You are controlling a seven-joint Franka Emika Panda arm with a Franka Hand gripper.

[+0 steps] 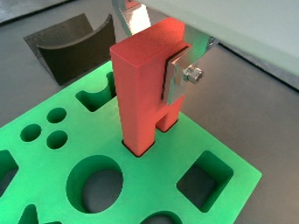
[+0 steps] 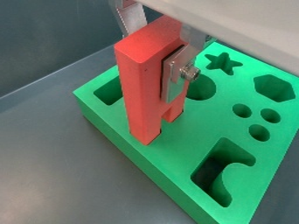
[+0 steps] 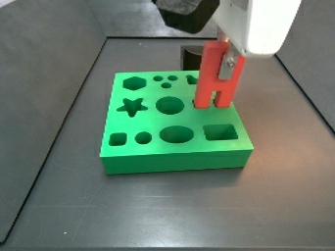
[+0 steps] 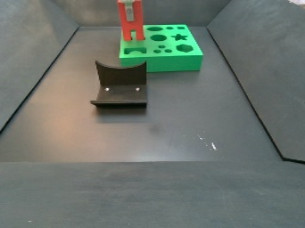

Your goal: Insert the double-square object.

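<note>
The double-square object point(image 1: 142, 87) is a tall red bar with two legs. It stands upright, and my gripper point(image 1: 149, 63) is shut on its upper part. One silver finger point(image 1: 177, 77) with a screw lies flat on its side; the other finger is hidden behind it. The legs' lower ends sit at a hole in the green block point(image 1: 222, 149); I cannot tell how deep. Another wrist view shows the bar point(image 2: 142, 87), gripper point(image 2: 152, 66) and block point(image 2: 251, 175). In both side views the bar point(image 3: 214, 86) point(image 4: 128, 20) stands on the block point(image 3: 157, 147) point(image 4: 179, 53).
The green block has several other shaped holes: a star point(image 2: 219, 61), round ones point(image 1: 97, 185) and a square point(image 3: 220, 131). A dark fixture with a curved notch point(image 4: 119, 87) stands on the dark floor apart from the block, also in a wrist view point(image 1: 68, 48). Low walls ring the floor.
</note>
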